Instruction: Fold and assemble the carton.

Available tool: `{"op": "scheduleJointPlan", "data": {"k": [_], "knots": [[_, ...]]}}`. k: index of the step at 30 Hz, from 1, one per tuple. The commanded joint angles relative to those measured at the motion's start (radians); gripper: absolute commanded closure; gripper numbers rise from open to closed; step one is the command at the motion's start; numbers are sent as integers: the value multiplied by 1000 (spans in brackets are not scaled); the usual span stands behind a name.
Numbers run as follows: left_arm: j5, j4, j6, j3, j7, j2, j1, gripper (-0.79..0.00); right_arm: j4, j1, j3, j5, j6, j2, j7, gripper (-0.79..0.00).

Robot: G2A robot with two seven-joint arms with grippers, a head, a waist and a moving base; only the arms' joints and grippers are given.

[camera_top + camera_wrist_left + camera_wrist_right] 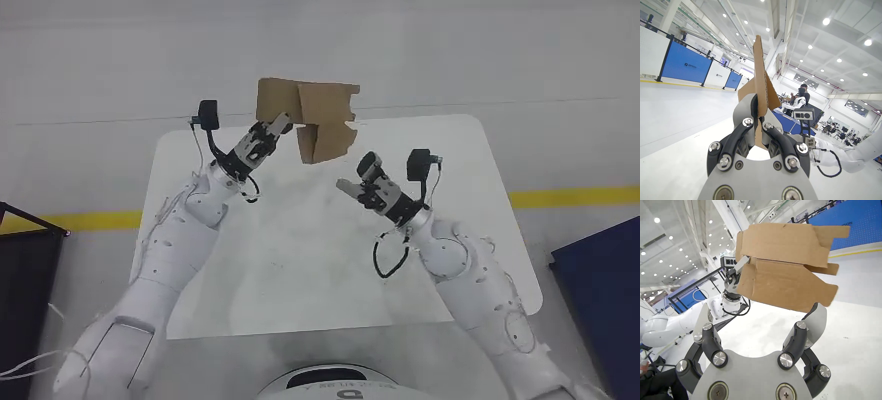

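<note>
Left gripper [758, 113] clenched on edge of carton [320, 130], aloft over far edge of tabletop [300, 270]; right gripper [761, 313] released, near it. We judge it light & stiff, easily creased; pinch flaps nr folds

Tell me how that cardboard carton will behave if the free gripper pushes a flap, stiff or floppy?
Probably light: the left gripper holds the whole carton aloft by one edge. Its flaps likely hinge at the creases when pushed, though the board between looks fairly stiff. Held at one edge only, it may swing away from the open right gripper.
</note>
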Motion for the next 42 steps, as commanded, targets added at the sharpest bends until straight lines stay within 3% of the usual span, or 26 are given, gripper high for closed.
{"op": "scheduleJointPlan", "data": {"k": [1,5,15,23,30,35,38,42], "knots": [[-13,-15,0,5,2,7,4,0,17,-13,-6,140,-44,0,41,-785],[-4,-68,0,28,17,17,6,0,68,-8,-50,434,-66,-4,162,-785],[129,-153,0,116,160,40,-5,0,144,67,-134,858,-145,-26,323,-785],[189,-151,0,200,285,49,-38,0,211,93,-165,1043,-161,-42,380,-785],[236,-127,0,262,378,61,-61,0,253,111,-204,1153,-262,-68,376,-782],[251,-104,0,293,432,68,-78,0,266,112,-190,1177,-326,-76,362,-573],[258,-94,0,312,466,73,-83,0,272,106,-170,1162,-354,-78,340,-372],[263,-78,0,344,499,77,-92,0,261,92,-141,1111,-360,-81,295,-240]]}}
